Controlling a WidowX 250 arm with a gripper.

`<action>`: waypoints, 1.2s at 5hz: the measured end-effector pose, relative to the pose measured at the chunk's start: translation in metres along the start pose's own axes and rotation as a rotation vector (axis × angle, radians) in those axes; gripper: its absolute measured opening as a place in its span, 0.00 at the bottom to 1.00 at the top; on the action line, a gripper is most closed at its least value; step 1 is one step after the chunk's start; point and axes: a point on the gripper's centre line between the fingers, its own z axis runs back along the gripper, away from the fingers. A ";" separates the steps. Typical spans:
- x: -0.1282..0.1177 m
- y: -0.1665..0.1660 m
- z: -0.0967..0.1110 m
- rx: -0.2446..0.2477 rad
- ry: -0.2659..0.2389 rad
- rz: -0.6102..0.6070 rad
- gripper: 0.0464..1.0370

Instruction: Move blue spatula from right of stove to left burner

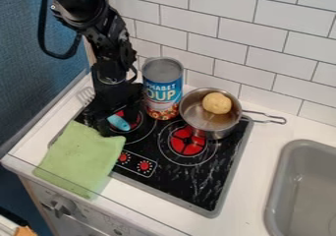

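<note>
The black gripper (117,119) hung low over the left burner (134,126), just beside the alphabet soup can (162,85); whether it was clenched, released or grasping anything, I could not tell. The blue spatula (119,123) showed its blue part over that burner, close against the gripper, the rest partly hidden. A green cloth (80,157) overlapped the stove's (176,187) left edge. Right of the can, a metal saucepan (209,127) held a round yellowish object (216,103).
</note>
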 end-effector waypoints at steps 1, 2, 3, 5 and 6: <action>0.000 0.002 0.010 -0.011 -0.010 0.001 0.96; 0.004 0.006 0.033 0.013 -0.049 0.018 0.96; 0.007 0.006 0.064 -0.012 -0.081 0.008 0.96; -0.017 0.005 0.094 0.019 -0.064 -0.099 0.96; -0.035 0.003 0.111 0.022 -0.037 -0.245 0.96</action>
